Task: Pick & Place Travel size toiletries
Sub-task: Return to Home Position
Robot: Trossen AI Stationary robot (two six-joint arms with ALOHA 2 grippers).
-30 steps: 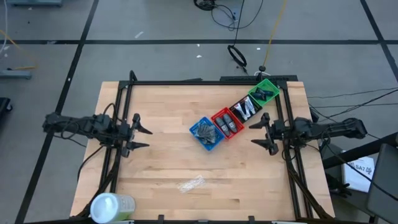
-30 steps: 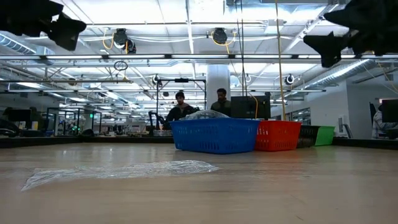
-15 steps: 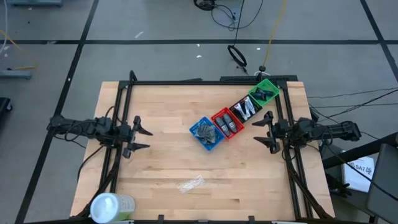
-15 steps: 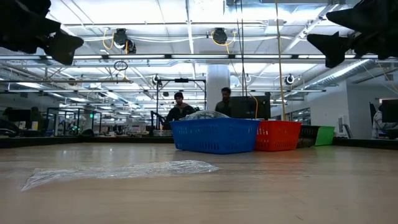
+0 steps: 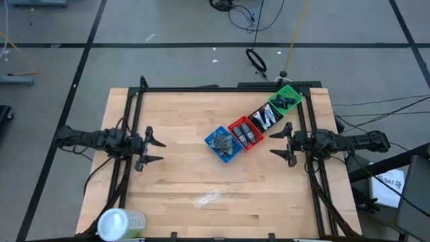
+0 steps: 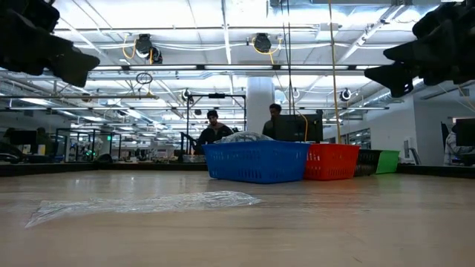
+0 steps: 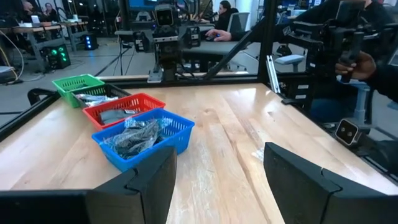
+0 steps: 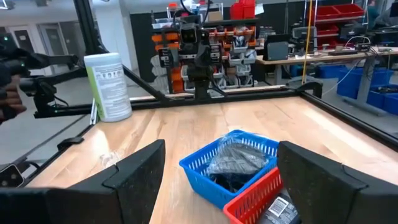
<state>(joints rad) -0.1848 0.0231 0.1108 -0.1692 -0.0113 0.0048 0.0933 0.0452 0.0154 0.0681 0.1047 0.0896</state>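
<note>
The toiletries lie sorted in a slanting row of four small baskets: dark crumpled packs in the blue basket [image 5: 223, 144], grey oblong packs in the red one [image 5: 245, 133], white tubes in the black one [image 5: 265, 118], dark items in the green one [image 5: 285, 99]. My left gripper [image 5: 156, 150] hovers open over the table's left part, well left of the blue basket [image 7: 143, 140]. My right gripper [image 5: 277, 142] hovers open just right of the red basket, above the table. Neither holds anything.
A clear crumpled wrapper [image 5: 206, 198] lies flat on the wood near the table's near edge. A large white-topped green container [image 5: 121, 224] stands at the near left corner. A black frame runs along the table's sides. People sit beyond the far edge.
Both grippers have sunk a little toward the table, staying open. The baskets and the wrapper have not moved.
</note>
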